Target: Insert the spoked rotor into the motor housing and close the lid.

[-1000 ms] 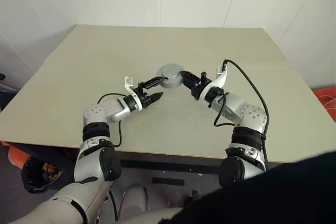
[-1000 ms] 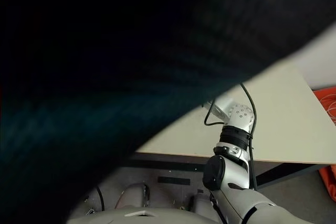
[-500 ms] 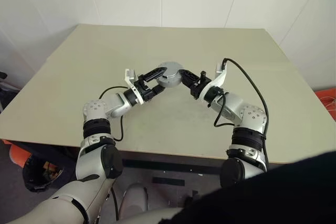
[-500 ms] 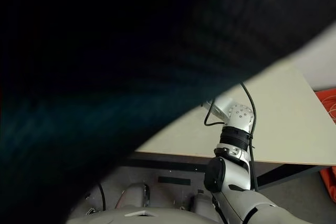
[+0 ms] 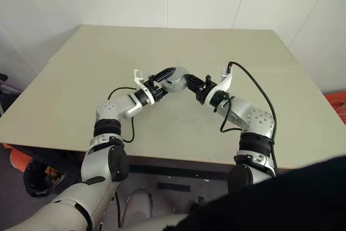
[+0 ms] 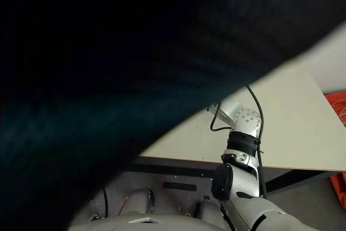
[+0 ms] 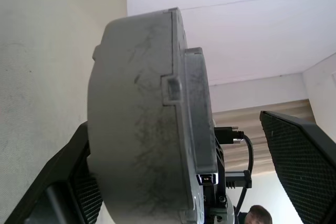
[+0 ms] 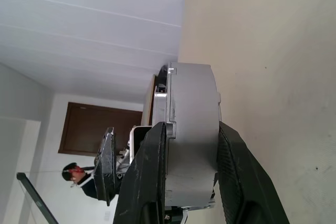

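A thick grey round motor housing (image 5: 175, 81) hangs above the middle of the table, held flat. The left wrist view shows the housing (image 7: 139, 129) as a thicker and a thinner part joined along a seam; the thinner part may be the lid. The spoked rotor is hidden. My right gripper (image 5: 187, 81) is shut on the housing (image 8: 191, 93), one finger (image 8: 152, 171) on each flat face. My left gripper (image 5: 166, 79) comes in from the other side and is open. Its fingers straddle the housing: one finger (image 7: 68, 182) is against it and the other stands well clear.
The beige table (image 5: 108, 63) stretches wide on all sides below the arms, with white walls behind. A black cable (image 5: 254, 82) loops off my right wrist. An orange object (image 5: 336, 101) lies on the floor past the right edge. A dark mass (image 6: 135, 52) covers most of the right eye view.
My left gripper has moved up and to the right, from beside the housing to around it. The right gripper and the housing have stayed in place.
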Robot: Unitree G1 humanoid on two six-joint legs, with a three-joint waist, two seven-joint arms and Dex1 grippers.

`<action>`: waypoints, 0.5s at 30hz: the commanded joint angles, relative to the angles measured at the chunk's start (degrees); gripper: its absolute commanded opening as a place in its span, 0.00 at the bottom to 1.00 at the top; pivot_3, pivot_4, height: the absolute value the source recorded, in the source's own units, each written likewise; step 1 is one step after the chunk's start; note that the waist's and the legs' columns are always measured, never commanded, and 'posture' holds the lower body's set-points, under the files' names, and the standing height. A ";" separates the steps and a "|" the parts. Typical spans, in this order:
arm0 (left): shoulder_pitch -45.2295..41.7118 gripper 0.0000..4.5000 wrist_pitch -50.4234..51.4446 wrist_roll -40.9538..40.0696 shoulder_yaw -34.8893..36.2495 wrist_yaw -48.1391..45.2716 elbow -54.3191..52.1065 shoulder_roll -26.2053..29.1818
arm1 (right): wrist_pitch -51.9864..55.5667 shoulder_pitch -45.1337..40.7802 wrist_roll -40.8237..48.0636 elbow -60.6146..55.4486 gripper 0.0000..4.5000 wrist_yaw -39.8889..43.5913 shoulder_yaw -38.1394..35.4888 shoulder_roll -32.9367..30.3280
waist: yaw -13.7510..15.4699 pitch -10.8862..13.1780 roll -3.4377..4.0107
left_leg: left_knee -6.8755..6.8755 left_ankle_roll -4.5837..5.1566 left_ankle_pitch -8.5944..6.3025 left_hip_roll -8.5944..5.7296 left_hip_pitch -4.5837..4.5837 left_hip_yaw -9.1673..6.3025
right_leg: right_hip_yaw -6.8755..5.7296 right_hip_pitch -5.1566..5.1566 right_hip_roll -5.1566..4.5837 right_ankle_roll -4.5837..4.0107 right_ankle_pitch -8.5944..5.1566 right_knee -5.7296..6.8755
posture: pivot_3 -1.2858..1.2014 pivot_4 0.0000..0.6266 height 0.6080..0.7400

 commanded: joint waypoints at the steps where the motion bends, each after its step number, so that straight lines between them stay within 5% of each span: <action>1: -2.42 1.00 -0.41 -0.43 -1.03 -2.61 -0.65 0.31 | -0.33 -0.84 2.51 -2.83 0.25 0.62 0.57 -0.19 | -0.01 0.00 0.00 | 0.00 0.00 0.00 0.00 0.00 0.00 | 0.00 0.00 0.00 0.00 0.00 0.00 | 0.52 0.00 1.00; 3: -2.34 1.00 -0.52 -0.45 -1.23 -2.91 -0.61 0.45 | -0.44 -0.79 2.40 -2.73 0.25 0.69 0.62 -0.31 | -0.01 0.00 0.00 | 0.00 0.00 0.00 0.00 0.00 0.00 | 0.00 0.00 0.00 0.00 0.00 0.00 | 0.52 0.00 1.00; 6: -2.19 0.86 -0.63 -0.64 -1.02 -2.90 -0.81 0.46 | -0.62 -0.89 2.26 -2.55 0.25 0.77 0.80 -0.45 | -0.01 0.00 0.00 | 0.00 0.00 0.00 0.00 0.00 0.00 | 0.00 0.01 0.00 0.00 0.00 0.01 | 0.52 0.00 1.00; 11: -1.87 0.51 -0.58 -0.94 -0.54 -2.96 -1.27 0.29 | -0.81 -1.06 2.32 -2.10 0.25 0.84 1.21 -0.70 | 0.00 0.00 0.00 | 0.02 0.00 0.00 0.00 0.00 0.00 | 0.00 0.01 0.00 0.00 0.00 0.01 | 0.52 0.00 1.00; 15: -1.74 0.49 -1.02 -0.94 -0.56 -2.64 -1.41 0.19 | -0.98 -1.04 2.60 -1.94 0.25 0.83 1.48 -0.92 | 0.01 0.00 0.00 | 0.03 0.01 0.00 0.01 -0.03 0.00 | -0.01 0.00 -0.01 0.00 0.00 0.01 | 0.52 0.00 1.00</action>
